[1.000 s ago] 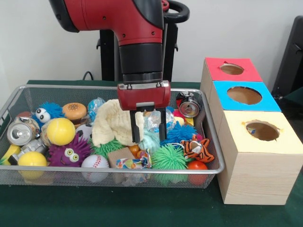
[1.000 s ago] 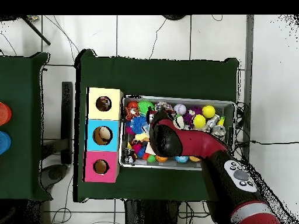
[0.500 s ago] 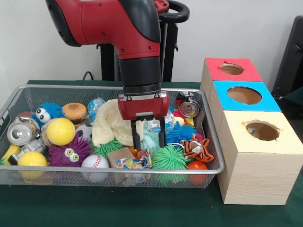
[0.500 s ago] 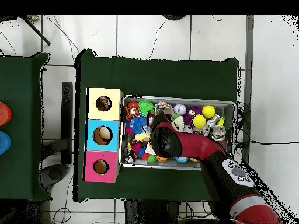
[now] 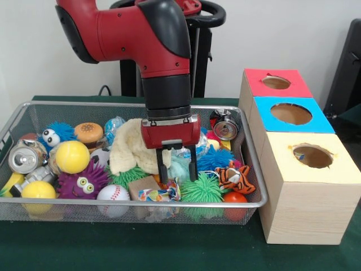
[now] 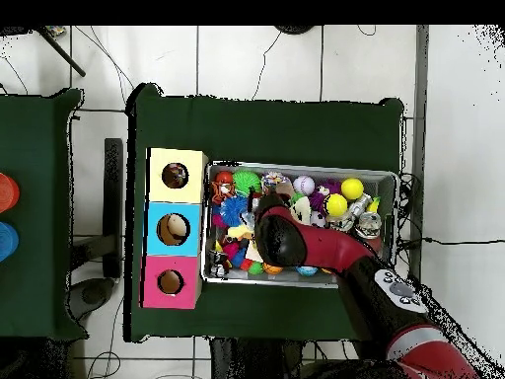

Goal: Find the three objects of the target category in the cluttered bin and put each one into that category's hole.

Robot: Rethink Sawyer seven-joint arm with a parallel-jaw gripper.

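Observation:
My gripper (image 5: 177,169) is down inside the wire bin (image 5: 34,107), open, its two black fingers (image 5: 163,169) standing either side of a pale mint soft object (image 5: 179,165). A cream cloth (image 5: 131,145) lies just left of it, with a green spiky ball (image 5: 201,189) and a blue spiky ball (image 5: 216,159) to the right. A tiger toy (image 5: 234,176) sits by the bin's right wall. The red (image 5: 276,82), blue (image 5: 291,114) and yellow (image 5: 313,156) holed boxes stand right of the bin. In the overhead view the arm (image 6: 281,235) covers the gripper.
The bin also holds yellow balls (image 5: 72,156), a baseball (image 5: 113,193), a purple fuzzy toy (image 5: 83,182), a burger toy (image 5: 89,132), drink cans (image 5: 23,159) and a shiny can (image 5: 227,129). In the overhead view the boxes (image 6: 175,228) lie left of the bin (image 6: 387,178).
The gripper has come down deeper into the bin, its fingers now reaching among the toys around the mint object. The arm's upper part swung slightly left. The fingers stay apart.

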